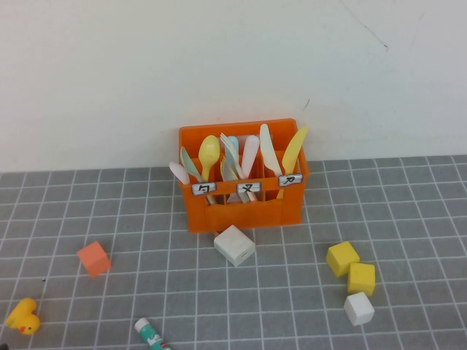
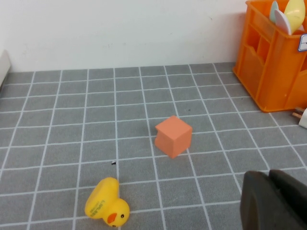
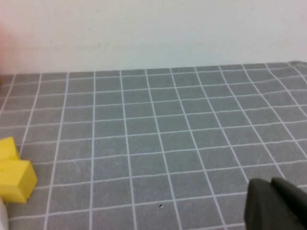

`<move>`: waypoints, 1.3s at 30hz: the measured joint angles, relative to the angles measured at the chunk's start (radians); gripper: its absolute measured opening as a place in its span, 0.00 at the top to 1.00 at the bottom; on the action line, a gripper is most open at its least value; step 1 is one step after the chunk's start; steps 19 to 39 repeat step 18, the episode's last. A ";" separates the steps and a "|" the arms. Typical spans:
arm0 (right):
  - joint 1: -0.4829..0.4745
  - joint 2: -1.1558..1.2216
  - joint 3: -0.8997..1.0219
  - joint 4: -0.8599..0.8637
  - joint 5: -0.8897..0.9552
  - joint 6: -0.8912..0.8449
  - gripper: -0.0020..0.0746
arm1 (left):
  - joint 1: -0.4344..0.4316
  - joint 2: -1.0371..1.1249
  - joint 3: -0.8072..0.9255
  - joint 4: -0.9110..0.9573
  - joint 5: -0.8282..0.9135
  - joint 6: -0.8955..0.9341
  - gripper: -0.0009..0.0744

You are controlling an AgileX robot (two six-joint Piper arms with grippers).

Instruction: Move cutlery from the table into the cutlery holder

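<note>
The orange cutlery holder (image 1: 244, 208) stands at the back of the grey gridded table (image 1: 292, 292), against the wall. Several pastel pieces stand in it, among them a yellow knife (image 1: 294, 149), a yellow spoon (image 1: 209, 152), a white knife (image 1: 268, 149) and a mint-green piece (image 1: 188, 165). I see no cutlery lying on the table. The holder's side shows in the left wrist view (image 2: 271, 62). My left gripper (image 2: 270, 178) is shut and empty, well above the table's front left. My right gripper (image 3: 272, 183) is shut and empty over bare tiles on the right. Neither arm shows in the high view.
A white cube (image 1: 234, 245) sits just before the holder. An orange cube (image 1: 93, 258), a yellow duck (image 1: 23, 316) and a green-and-white tube (image 1: 151, 335) lie at the front left. Two yellow cubes (image 1: 342, 258) (image 1: 361, 278) and a white cube (image 1: 358, 308) sit at the right.
</note>
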 joint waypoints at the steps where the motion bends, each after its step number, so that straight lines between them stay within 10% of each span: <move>1: 0.000 0.000 0.000 -0.011 0.000 0.029 0.98 | 0.000 0.000 0.000 0.000 0.000 0.000 0.99; 39: 0.084 0.000 0.000 -0.018 0.000 0.000 0.98 | 0.014 0.000 0.000 0.000 0.002 0.001 0.99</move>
